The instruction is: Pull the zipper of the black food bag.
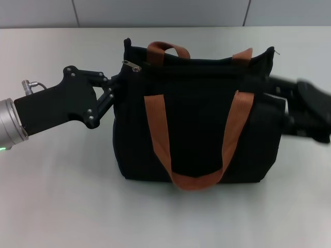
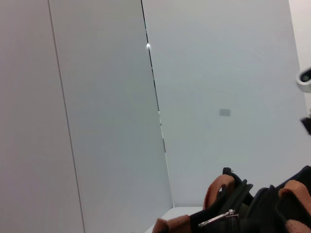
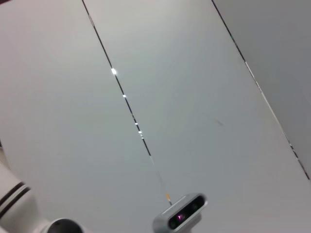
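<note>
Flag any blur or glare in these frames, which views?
Head view: right gripper beside the black bag is smeared by motion blur; left gripper and zipper pull are sharp. Left wrist view: a glint on the wall seam. Right wrist view: similar glints along its seam.

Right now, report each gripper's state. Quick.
Left gripper: against the black food bag's left end, below the zipper; closed.
Right gripper: at the bag's right end; open.
</note>
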